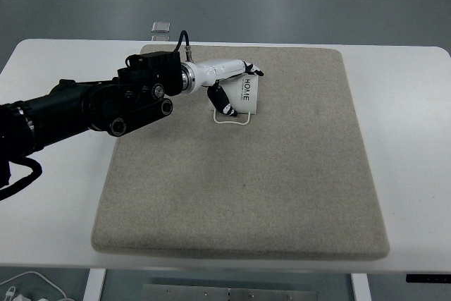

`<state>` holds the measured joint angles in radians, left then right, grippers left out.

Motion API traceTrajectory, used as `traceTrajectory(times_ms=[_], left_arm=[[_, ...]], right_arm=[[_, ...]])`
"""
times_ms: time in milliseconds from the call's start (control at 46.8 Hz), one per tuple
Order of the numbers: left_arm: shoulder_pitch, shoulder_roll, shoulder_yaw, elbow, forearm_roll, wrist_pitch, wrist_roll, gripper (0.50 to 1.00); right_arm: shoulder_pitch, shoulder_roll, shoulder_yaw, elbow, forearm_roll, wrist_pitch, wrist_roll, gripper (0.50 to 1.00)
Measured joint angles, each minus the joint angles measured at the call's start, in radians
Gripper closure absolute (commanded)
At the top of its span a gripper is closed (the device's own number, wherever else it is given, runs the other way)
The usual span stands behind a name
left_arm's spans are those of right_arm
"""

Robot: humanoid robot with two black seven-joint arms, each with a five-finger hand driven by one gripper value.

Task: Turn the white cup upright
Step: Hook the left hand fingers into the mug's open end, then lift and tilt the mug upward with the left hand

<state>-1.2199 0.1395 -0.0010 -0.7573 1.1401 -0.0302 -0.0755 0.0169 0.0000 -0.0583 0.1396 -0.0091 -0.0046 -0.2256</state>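
A long black robot arm (84, 107) comes in from the left edge and reaches up and to the right across a flat white table (409, 103). At its end is the left hand (227, 84), which is white with dark fingertips. The hand is stretched out almost flat, pointing to the right, over the far left part of a big square mat of rough beige cloth (246, 174) that covers most of the table. The white cup with black letters on its side (247, 95) is right at the hand, on the mat near its far edge and a little left of the middle. The cup has a thin white wire-like handle loop (231, 118) that sticks out toward the near side and lies on the mat. The long fingers (248, 69) lie along the far side of the cup, and the thumb (222, 99) points down on the cup's left side, so the cup sits between them. The fingers are close around the cup and touch it, but it is hard to tell how tight the hold is. It is also hard to tell from above if the cup is standing up or lying down. A thin black cable (183, 39) curls up from the wrist. A small clear thing (161, 28) sits at the far edge of the table, just past the mat. White cables (28, 288) lie on the floor at the bottom left.
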Motion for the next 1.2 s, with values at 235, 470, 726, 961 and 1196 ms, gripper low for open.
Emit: traceTrajectory(times_ms=[235, 470, 726, 961, 1196], left_arm=[[-0.006, 0.000, 0.001, -0.004, -0.001, 0.000, -0.010, 1.000], [-0.018, 0.013, -0.010, -0.011, -0.010, -0.005, -0.045, 1.000], [-0.004, 0.034, -0.062, -0.002, -0.059, 0.003, -0.129, 1.000], [0.024, 0.086, -0.122, -0.007, -0.241, 0.001, -0.259, 1.000], [0.042, 0.150, -0.132, -0.022, -0.380, -0.017, -0.305, 1.000]], right_arm=[[0.000, 0.000, 0.000, 0.000, 0.000, 0.000, 0.000, 0.570], [0.000, 0.000, 0.000, 0.000, 0.001, 0.000, 0.000, 0.570], [0.000, 0.000, 0.000, 0.000, 0.001, 0.000, 0.000, 0.570], [0.000, 0.000, 0.000, 0.000, 0.001, 0.000, 0.000, 0.570], [0.000, 0.000, 0.000, 0.000, 0.001, 0.000, 0.000, 0.570]])
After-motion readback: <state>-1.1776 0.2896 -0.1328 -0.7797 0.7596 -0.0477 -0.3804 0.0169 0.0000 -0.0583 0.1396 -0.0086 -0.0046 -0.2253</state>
